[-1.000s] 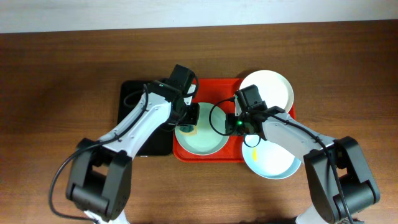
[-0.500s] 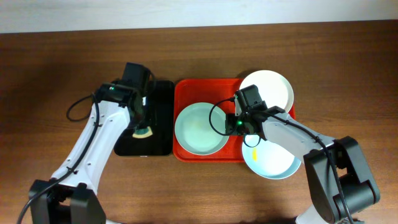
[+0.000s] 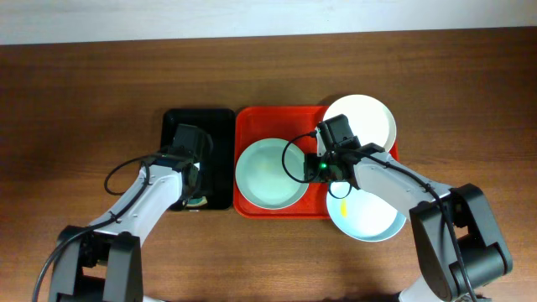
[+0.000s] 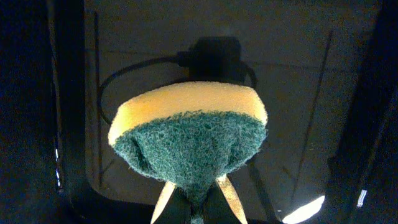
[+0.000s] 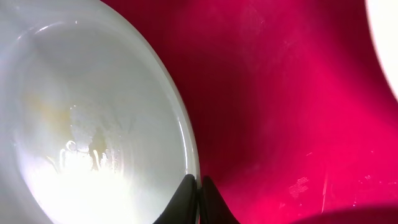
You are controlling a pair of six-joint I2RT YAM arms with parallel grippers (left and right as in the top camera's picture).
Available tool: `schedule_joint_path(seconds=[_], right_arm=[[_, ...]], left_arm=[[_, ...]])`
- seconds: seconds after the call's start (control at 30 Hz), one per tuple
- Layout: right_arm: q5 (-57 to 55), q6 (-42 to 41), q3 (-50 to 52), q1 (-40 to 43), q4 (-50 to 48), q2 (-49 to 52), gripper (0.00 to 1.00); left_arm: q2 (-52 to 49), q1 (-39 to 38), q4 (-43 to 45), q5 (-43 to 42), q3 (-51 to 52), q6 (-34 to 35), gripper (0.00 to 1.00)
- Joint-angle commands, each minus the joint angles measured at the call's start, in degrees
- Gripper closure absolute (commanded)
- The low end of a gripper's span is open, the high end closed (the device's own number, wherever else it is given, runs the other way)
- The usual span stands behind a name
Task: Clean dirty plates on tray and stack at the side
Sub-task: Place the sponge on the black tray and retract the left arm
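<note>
The pale green plate [image 3: 268, 174] lies on the red tray [image 3: 247, 126]. My right gripper [image 3: 312, 168] is shut on its right rim; in the right wrist view the fingers [image 5: 199, 186] pinch the rim of the plate [image 5: 93, 118], which shows faint smears. The white plate [image 3: 362, 120] sits at the tray's back right corner. The pale blue plate [image 3: 367, 216], with a small yellow smear, overhangs the tray's front right. My left gripper [image 3: 193, 186] is shut on a yellow and green sponge [image 4: 189, 134] over the black tray [image 3: 220, 126].
The black tray [image 4: 155, 50] fills the left wrist view under the sponge. Brown wooden table [image 3: 84, 101] surrounds both trays. A pale wall strip runs along the far edge.
My left arm has carried the sponge from the green plate leftward to the black tray and pulled back toward the front. The right gripper has stayed on the plate's rim.
</note>
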State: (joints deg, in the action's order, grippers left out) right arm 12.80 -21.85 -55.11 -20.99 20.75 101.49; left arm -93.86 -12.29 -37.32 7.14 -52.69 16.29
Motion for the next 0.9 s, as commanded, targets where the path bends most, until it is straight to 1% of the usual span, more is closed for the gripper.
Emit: schedule_joint_path(seconds=[0.0, 0.03, 0.07, 0.1, 0.2, 0.23, 0.27, 0.37, 0.43, 0.47, 0.6, 0.67, 0.73, 0.87], right_arm=[[0.09, 0.59, 0.48, -0.44, 0.22, 1.11, 0.95], [0.09, 0.59, 0.48, -0.44, 0.22, 1.11, 0.95], [0.09, 0.59, 0.48, -0.44, 0.22, 1.11, 0.95], [0.09, 0.59, 0.48, -0.44, 0.24, 1.11, 0.95], [0.11, 0.57, 0.48, -0.44, 0.22, 1.11, 0.94], [0.11, 0.55, 0.48, -0.44, 0.22, 1.11, 0.88], [0.11, 0.42, 0.48, -0.44, 0.22, 1.11, 0.83], [0.11, 0.42, 0.48, -0.44, 0.24, 1.11, 0.81], [0.11, 0.42, 0.48, -0.44, 0.39, 1.11, 0.76], [0.11, 0.44, 0.48, -0.44, 0.42, 1.11, 0.74], [0.11, 0.42, 0.48, -0.44, 0.44, 1.11, 0.71], [0.11, 0.42, 0.48, -0.44, 0.66, 1.11, 0.67], [0.09, 0.42, 0.48, -0.44, 0.87, 1.11, 0.67], [0.07, 0.42, 0.48, -0.44, 0.81, 1.11, 0.67]], left_arm=[[-0.2, 0.37, 0.74, 2.32, 0.15, 0.15, 0.77], [-0.2, 0.37, 0.72, 2.32, 0.13, 0.15, 0.61], [-0.17, 0.37, 0.52, 2.16, -0.13, 0.15, 0.32], [-0.07, 0.37, -0.13, 1.79, -0.92, 0.17, 0.11], [1.01, 0.37, -4.09, 1.7, -5.4, 0.17, 0.1], [1.66, 0.37, -5.64, 1.7, -7.54, 0.17, 0.1], [3.26, 0.37, -8.59, 1.7, -12.22, 0.2, 0.09], [6.62, 0.59, -12.33, 1.73, -19.82, 1.07, 0.07], [9.51, 1.42, -13.66, 1.75, -24.09, 2.19, 0.04], [10.58, 1.9, -13.66, 1.86, -24.85, 2.16, 0.01], [13.33, 5.75, -15.08, 9.68, -25.29, 4.28, 0.01], [13.18, 8.35, -17.16, 9.07, -25.24, 4.28, 0.01], [12.98, 9.77, -18.84, 8.74, -25.24, 4.26, 0.01], [12.98, 10.23, -18.99, 8.74, -25.24, 4.26, 0.01]])
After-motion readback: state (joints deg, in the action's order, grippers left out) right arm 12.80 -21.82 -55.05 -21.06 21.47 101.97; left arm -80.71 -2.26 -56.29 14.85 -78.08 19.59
